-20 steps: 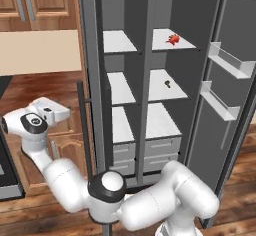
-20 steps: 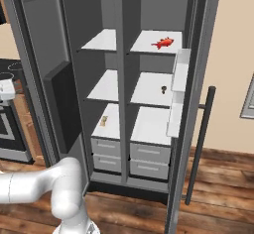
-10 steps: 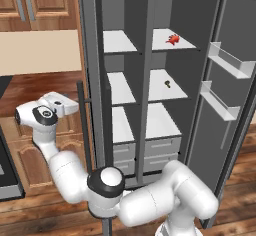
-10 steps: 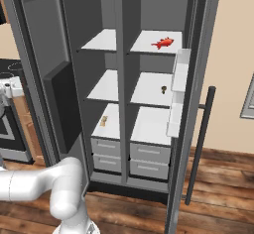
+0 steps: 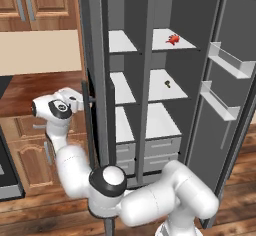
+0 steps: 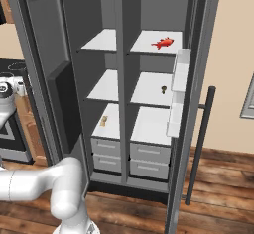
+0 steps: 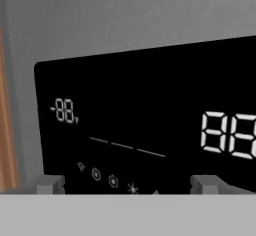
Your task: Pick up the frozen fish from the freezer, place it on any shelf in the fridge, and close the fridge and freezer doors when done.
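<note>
We see the pincer point(image 7: 127, 184) spread wide, its two grey fingertips point(image 7: 50, 184) set far apart with nothing between them. It holds nothing and faces the black dispenser panel point(image 7: 150, 120) on the outer face of the left door point(image 5: 93, 80), close to it; we cannot tell whether the tips touch the panel. From the left base view the hand point(image 5: 67, 101) sits at the left of that open door, by its dark handle point(image 5: 90, 125). The frozen fish point(image 6: 162, 43) lies on the top shelf point(image 6: 154, 47) of the wider right compartment, well apart from the pincer. A small dark item point(image 6: 162, 89) rests on the shelf below it. The right door point(image 6: 191, 109) stands open, white bins point(image 5: 225, 62) on its inner side.
</note>
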